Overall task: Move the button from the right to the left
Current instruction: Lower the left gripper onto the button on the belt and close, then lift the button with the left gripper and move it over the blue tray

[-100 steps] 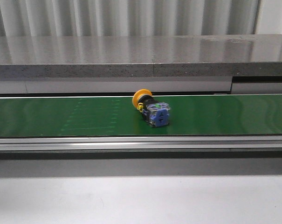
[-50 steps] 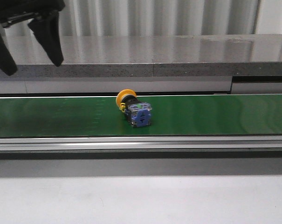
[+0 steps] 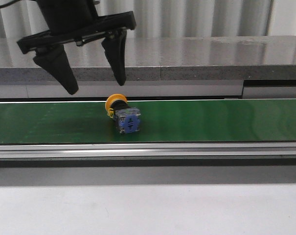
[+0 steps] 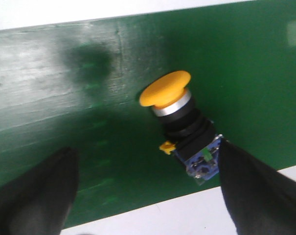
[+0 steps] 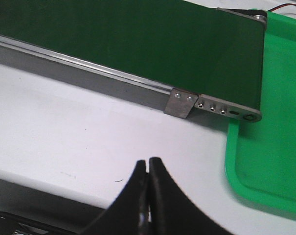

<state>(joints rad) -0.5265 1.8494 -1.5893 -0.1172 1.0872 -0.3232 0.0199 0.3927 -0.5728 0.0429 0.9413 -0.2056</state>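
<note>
Yellow-orange mushroom-headed push button with black body and blue contact block [image 3: 122,115], lying on its side on green conveyor belt [image 3: 211,120]. Black left gripper [image 3: 94,84] above it, spread wide, empty. Black right gripper [image 5: 148,169] closed, over white table [image 5: 64,132].

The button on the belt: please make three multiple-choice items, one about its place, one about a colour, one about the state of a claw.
1. Where does the button lie?
A. on the green belt
B. in the green tray
C. on the grey ledge

2. What colour is its mushroom head?
A. red
B. yellow-orange
C. white

3. How is the left claw?
A. shut on the button
B. shut and empty
C. open above the belt

Answers:
1 A, the front view shows it lying on its side on the belt.
2 B, the left wrist view shows the head plainly.
3 C, its fingers stand wide apart and touch nothing.
</note>
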